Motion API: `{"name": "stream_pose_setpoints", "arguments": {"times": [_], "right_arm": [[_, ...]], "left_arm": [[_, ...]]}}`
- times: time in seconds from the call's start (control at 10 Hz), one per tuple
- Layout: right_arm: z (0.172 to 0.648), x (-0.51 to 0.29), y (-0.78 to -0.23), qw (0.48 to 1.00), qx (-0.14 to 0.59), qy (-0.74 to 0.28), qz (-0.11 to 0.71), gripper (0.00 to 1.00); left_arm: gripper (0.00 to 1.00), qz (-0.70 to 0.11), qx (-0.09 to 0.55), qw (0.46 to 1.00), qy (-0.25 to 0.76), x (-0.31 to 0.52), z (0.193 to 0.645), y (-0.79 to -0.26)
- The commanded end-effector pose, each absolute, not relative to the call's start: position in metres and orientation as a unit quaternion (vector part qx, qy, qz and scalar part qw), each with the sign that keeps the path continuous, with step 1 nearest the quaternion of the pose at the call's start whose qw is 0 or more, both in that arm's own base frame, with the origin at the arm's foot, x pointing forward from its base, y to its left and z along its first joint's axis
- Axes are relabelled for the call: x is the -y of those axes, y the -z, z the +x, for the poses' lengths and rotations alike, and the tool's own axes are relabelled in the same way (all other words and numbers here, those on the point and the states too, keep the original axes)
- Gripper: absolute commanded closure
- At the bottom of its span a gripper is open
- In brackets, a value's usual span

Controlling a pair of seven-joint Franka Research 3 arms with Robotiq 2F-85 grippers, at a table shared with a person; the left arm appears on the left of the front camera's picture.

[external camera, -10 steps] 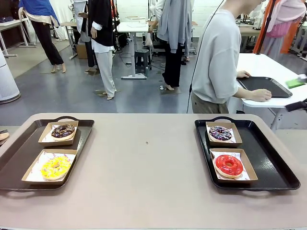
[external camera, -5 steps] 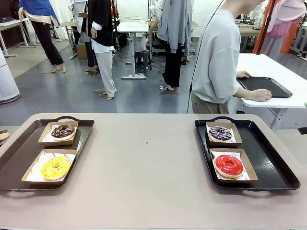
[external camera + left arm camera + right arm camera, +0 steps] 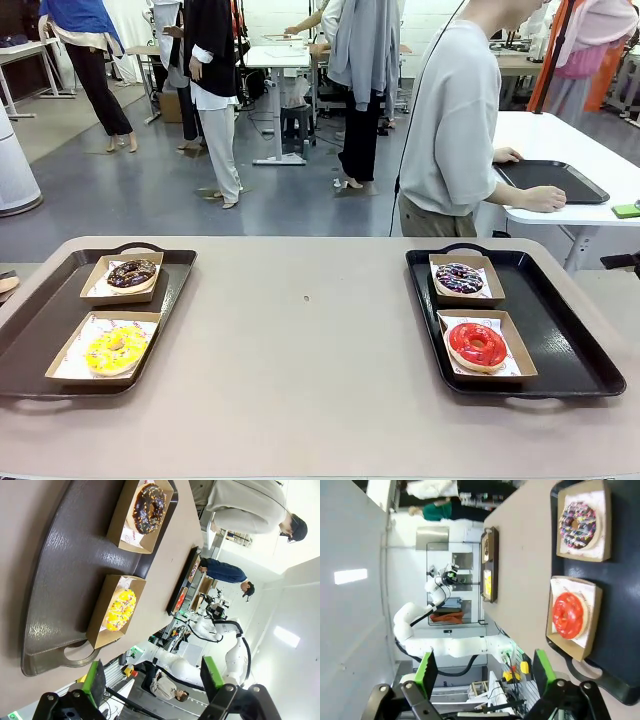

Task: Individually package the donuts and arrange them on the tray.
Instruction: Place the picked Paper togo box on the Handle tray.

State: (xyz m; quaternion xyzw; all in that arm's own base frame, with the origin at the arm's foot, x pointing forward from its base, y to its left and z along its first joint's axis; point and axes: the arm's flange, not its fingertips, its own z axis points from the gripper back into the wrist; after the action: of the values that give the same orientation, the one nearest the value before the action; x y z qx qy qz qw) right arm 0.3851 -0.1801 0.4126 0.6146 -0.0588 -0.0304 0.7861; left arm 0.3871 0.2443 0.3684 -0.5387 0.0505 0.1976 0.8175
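**Ana:** Beige counter (image 3: 310, 370) from edge to edge, with a black tray at each end. Nearest on the left tray (image 3: 40, 340) sits the yellow donut (image 3: 116, 350) in its own cardboard box, and behind it the chocolate donut (image 3: 132, 273) in another.

**Ben:** And the right tray (image 3: 575, 350) matches: red donut (image 3: 477, 344) in the near box, purple sprinkled donut (image 3: 459, 277) in the far one. Each ring lies on paper inside its box, and the boxes stand apart on the trays.

**Ana:** What about the claws?

**Ben:** The left claw (image 3: 152, 680) hangs off the counter's edge, jaws spread wide with nothing between the green pads. The right claw (image 3: 482, 672) is the same: wide open, empty, drawn back from its tray.

**Ana:** So I'd judge the packing and arranging done, or very nearly.

**Ben:** Agreed. If anything is left, it's squaring a box on the tray, which would call for a light pinch on a cardboard wall, not on the icing.

**Ana:** Beyond the counter, a person (image 3: 455, 120) in a grey top stands side-on with hands on another tray at a white table.
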Motion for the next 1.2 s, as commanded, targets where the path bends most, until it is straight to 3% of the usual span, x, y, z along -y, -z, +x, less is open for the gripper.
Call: {"name": "stream_pose_setpoints", "arguments": {"times": [0.0,1.1], "right_arm": [[0.3771,0.1793,-0.4052,0.793,0.038,0.027,0.608,0.00],[0.3771,0.1793,-0.4052,0.793,0.038,0.027,0.608,0.00]], "left_arm": [[0.00,-0.536,-0.046,0.819,-0.199,-0.2432,0.3842,-0.3703],[0.00,-0.536,-0.046,0.819,-0.199,-0.2432,0.3842,-0.3703]]}}
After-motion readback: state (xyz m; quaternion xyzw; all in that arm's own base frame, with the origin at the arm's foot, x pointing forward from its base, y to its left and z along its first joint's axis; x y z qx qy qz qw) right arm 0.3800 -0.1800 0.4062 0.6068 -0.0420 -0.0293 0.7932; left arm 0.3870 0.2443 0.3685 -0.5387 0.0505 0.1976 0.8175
